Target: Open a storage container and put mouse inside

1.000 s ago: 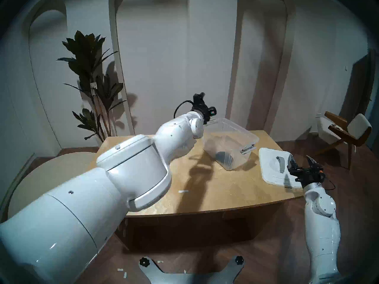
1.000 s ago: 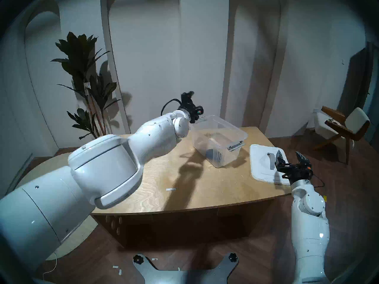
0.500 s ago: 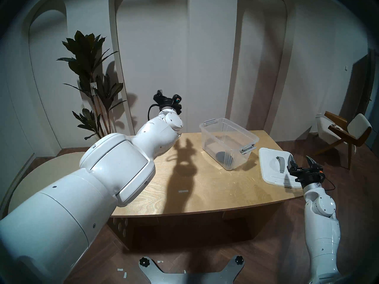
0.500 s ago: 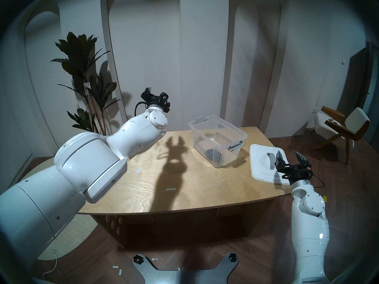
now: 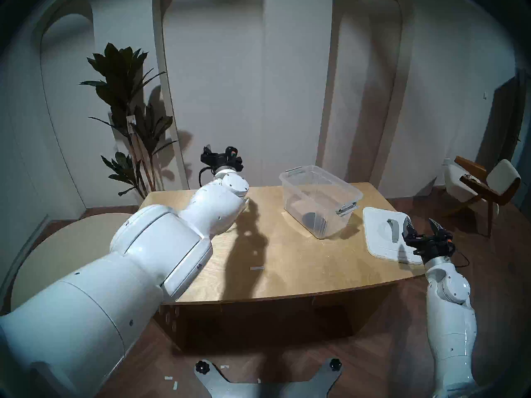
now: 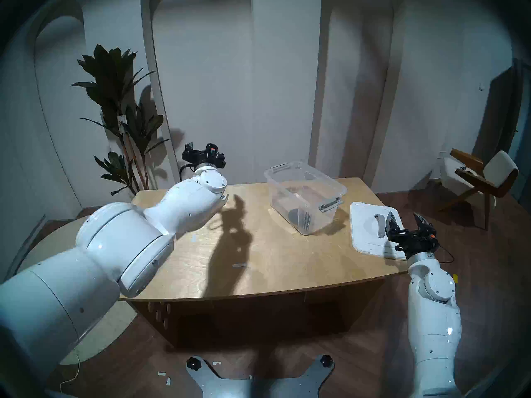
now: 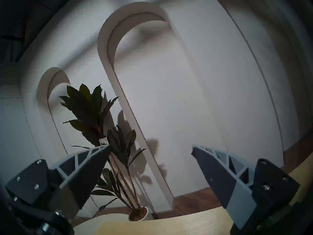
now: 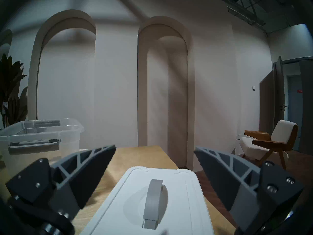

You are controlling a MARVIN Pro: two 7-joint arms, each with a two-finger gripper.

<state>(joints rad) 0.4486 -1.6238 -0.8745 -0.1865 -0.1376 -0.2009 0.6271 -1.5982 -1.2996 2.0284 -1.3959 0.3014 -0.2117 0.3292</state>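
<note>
The clear storage container [image 5: 336,226] stands open on the table's far right part, and the black mouse [image 5: 311,218] lies on its floor near the front end. Its white lid [image 5: 376,245] with a grey arched handle [image 5: 393,230] lies flat at the table's right edge. My right gripper [image 5: 420,225] hovers open just behind the lid's near end, with nothing between its fingers; its wrist view shows the lid [image 8: 186,204] below and the container [image 8: 42,132] to the left. My left gripper [image 5: 219,154] is open and empty, raised over the table's far left edge and facing the wall.
The wooden table [image 5: 287,259] carries a small strip of tape [image 5: 256,268] near its middle. A tall potted plant [image 5: 129,101] stands behind the far left corner. A wooden chair [image 5: 488,185] sits at the right.
My left arm has swung left, away from the container's far end, and its wrist has turned toward the wall and dropped a little. The right arm, lid and mouse have not moved.
</note>
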